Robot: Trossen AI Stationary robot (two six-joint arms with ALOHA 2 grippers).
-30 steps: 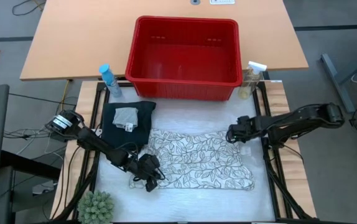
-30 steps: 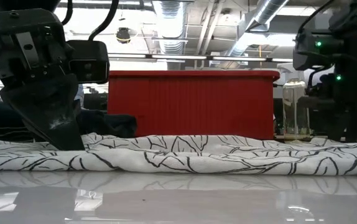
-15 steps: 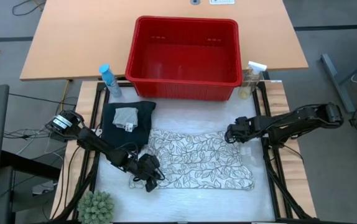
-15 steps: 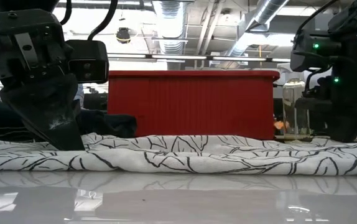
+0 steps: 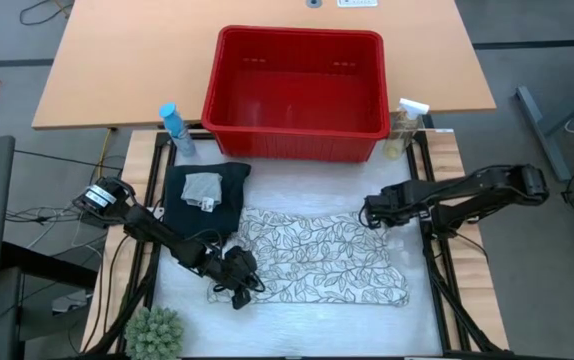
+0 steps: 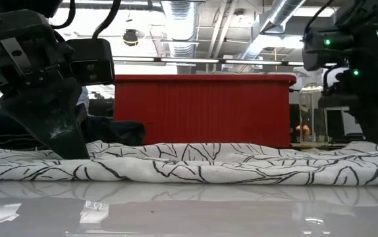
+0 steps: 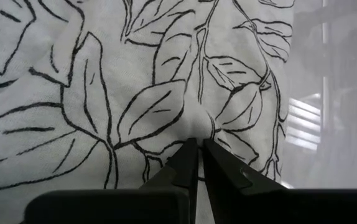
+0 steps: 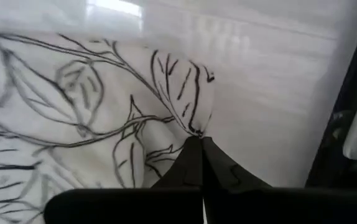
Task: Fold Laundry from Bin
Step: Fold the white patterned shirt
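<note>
The white leaf-print cloth (image 5: 322, 255) is lying spread across the white bench (image 5: 297, 315), in front of the red bin (image 5: 297, 85). The left claw (image 5: 239, 290) is pinching its near-left edge; the right claw (image 5: 370, 214) is pinching its far-right corner. Folded dark trousers (image 5: 205, 200) are sitting beside it. Ceiling ducts (image 6: 278, 20) are showing behind.

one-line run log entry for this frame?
phase: pinching leaf-print cloth | left gripper: jaws shut on cloth, near corner | right gripper: jaws shut on cloth's far edge | bin: empty
</note>
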